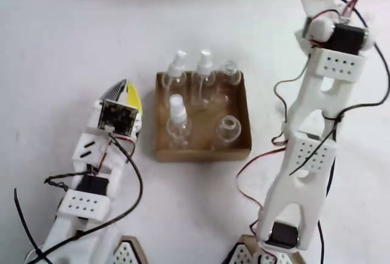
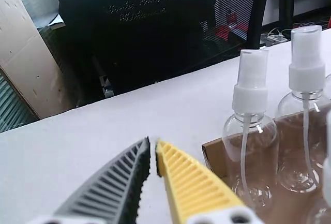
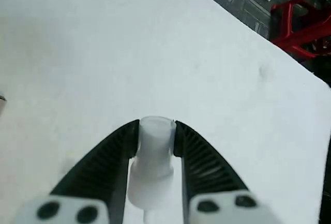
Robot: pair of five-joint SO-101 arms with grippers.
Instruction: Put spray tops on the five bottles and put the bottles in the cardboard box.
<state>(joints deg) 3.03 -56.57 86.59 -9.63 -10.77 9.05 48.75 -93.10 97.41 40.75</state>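
The cardboard box [image 1: 159, 149] sits mid-table with five clear bottles standing in it. Three carry white spray tops: two at the back [image 1: 177, 72] [image 1: 204, 69] and one at the front left [image 1: 178, 117]. Two have bare necks, at the back right [image 1: 230, 74] and the front right [image 1: 226, 130]. My left gripper [image 1: 126, 85] [image 2: 153, 144], with one grey and one yellow finger, rests shut and empty just left of the box [image 2: 214, 157], near two capped bottles [image 2: 250, 131] [image 2: 306, 105]. My right gripper [image 3: 156, 125] is shut on a white spray top [image 3: 154, 157] above bare table at the far right.
The right arm [image 1: 314, 136] stretches from the front edge to the table's far right corner, with its cables looping close to the box's right side. A dark chair [image 2: 155, 32] and a red stool [image 3: 305, 22] stand beyond the far edge of the table.
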